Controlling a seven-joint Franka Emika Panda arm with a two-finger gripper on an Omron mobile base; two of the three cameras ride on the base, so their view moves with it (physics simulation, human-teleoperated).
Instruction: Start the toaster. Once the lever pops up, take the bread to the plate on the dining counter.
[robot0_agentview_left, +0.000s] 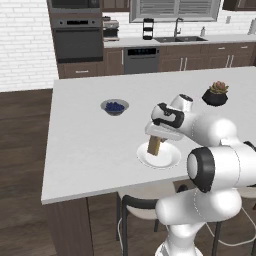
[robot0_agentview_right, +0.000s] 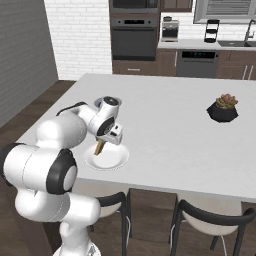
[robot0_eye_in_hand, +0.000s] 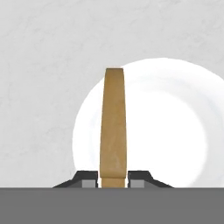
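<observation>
Bread (robot0_eye_in_hand: 113, 127) stood on edge between the two dark fingertips (robot0_eye_in_hand: 87, 178) at the bottom centre of the hand view, the jaws closed against its two flat faces. The slice rose through the middle of that frame, with the plate (robot0_eye_in_hand: 175, 131) spread behind it in the centre right.

In the left base view the gripper (robot0_agentview_left: 156, 137) sat right of centre, pointing down, and the bread (robot0_agentview_left: 154, 145) hung from it over the left part of the plate (robot0_agentview_left: 167, 159). I could not tell whether the slice's lower edge touched the plate. The plate lay near the front edge of the dining counter (robot0_agentview_left: 80, 140), whose white top filled the middle of the frame.

In the right base view the gripper (robot0_agentview_right: 102, 141) was left of centre, with the bread (robot0_agentview_right: 99, 148) tilted above the plate (robot0_agentview_right: 112, 160).

A small bowl of blueberries (robot0_agentview_left: 114, 107) sat up and left of the plate, well apart from it. A potted succulent (robot0_agentview_left: 215, 94) in a dark pot stood toward the right of the counter. A wall oven (robot0_agentview_left: 77, 40) showed in the upper left.
</observation>
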